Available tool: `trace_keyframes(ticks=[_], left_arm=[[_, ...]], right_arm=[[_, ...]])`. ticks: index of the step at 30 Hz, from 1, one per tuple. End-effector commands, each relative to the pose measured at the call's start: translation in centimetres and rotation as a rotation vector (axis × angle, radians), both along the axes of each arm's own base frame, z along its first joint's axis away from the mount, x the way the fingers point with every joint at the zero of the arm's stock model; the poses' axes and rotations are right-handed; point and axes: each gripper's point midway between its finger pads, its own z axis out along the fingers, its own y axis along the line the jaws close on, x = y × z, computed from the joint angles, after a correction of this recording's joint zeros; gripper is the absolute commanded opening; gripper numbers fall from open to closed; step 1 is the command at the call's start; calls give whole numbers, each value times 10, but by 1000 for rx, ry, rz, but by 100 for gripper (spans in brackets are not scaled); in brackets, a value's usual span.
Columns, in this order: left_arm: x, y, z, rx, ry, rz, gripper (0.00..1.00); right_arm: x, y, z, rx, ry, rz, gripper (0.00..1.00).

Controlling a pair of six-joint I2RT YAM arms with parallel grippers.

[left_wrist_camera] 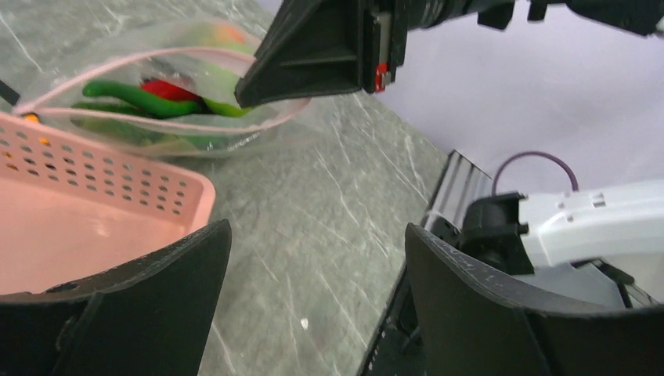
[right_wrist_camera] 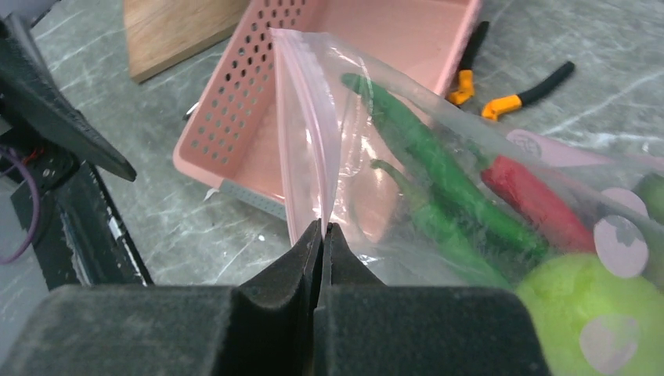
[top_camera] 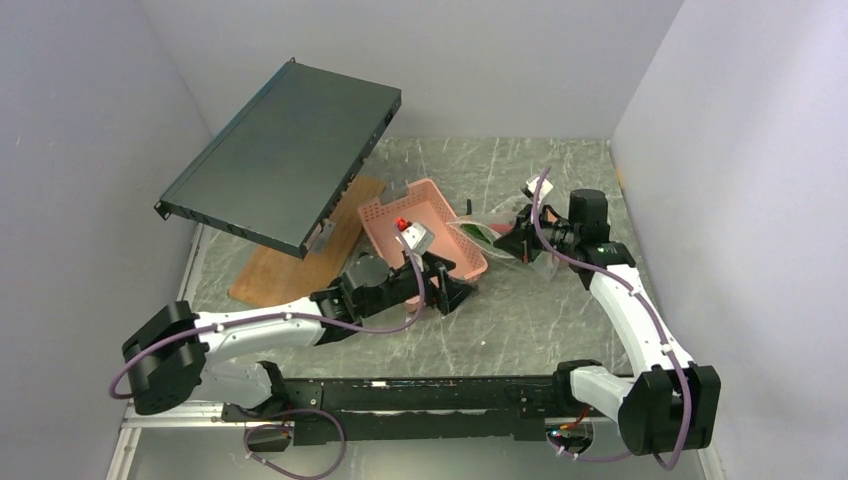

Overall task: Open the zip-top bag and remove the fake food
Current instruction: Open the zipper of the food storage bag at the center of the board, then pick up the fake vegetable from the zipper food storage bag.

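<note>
The bag point(right_wrist_camera: 368, 133) is pinched by its pink zip strip point(right_wrist_camera: 301, 117) between the tightly closed fingers of your right gripper point(right_wrist_camera: 321, 235). The food point(right_wrist_camera: 438, 172) lies inside it, just beyond and to the right of the tips. You are at the emptying step, and nothing is out yet. Your left gripper point(left_wrist_camera: 317, 235) stands wide open and empty, with the bag ahead and up-left of it, past the basket point(left_wrist_camera: 117, 196) corner. Next, I judge, it must reach forward into the open mouth and take out a piece of food.
</note>
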Motion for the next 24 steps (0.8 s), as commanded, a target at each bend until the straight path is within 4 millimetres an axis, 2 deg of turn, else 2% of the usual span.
trace_keyframes(ticks=[1,5,9,18,24], left_arm=[[33,-13,52,-87,-122,107,86],[61,-23,53,-85,-86,150,77],[78,-31,58,-118,-65,147,71],[93,-49,49,-110,-47,148,62],[99,-53,48,-60,-84,154,62]], right_arm=[[23,-12,18,30,-63,-118,0],[17,-15,24,74,-95,-140,0],[13,-12,29,103,-90,-132,0],[13,-12,28,123,-73,-152,0],[12,-9,25,124,-60,-130,0]])
